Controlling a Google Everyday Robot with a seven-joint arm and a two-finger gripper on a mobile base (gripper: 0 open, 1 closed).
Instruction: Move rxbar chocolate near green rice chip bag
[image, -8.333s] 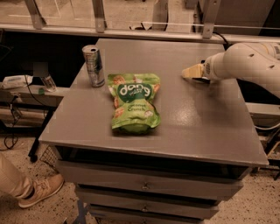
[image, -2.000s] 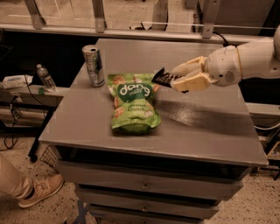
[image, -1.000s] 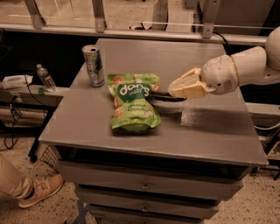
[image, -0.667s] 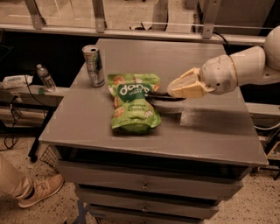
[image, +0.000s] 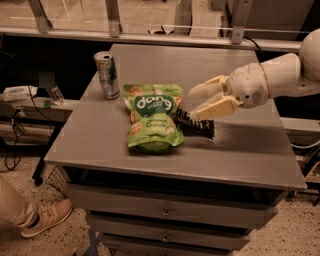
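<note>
**Insp. A:** Nearest the camera?

**Insp. B:** Shoe (image: 44, 220) on the floor, lower left. Drawer fronts (image: 165, 212) under the table (image: 250, 150). No task items there.

**Insp. A:** Task items?

**Insp. B:** Green rice chip bag (image: 150, 117) lies flat mid-table, label up. Rxbar chocolate (image: 196, 126) lies flat on the tabletop at the bag's right edge. Its left end is touching the bag or just short of it, can't tell which.

**Insp. A:** Gripper?

**Insp. B:** Gripper (image: 194, 104) is just above and behind the bar, arm coming in from the right. Fingers (image: 214, 108) are spread apart, nothing clamped. Lower fingertip sits close over the bar's far edge; contact not confirmed.

**Insp. A:** Further back?

**Insp. B:** Silver can (image: 107, 75) upright, left-rear of the bag and apart from it.

**Insp. A:** Status?

**Insp. B:** My assessment: placement req. looks met, bar is down next to the bag. Remaining: arm lifts clear w/o dragging the bar.
</note>
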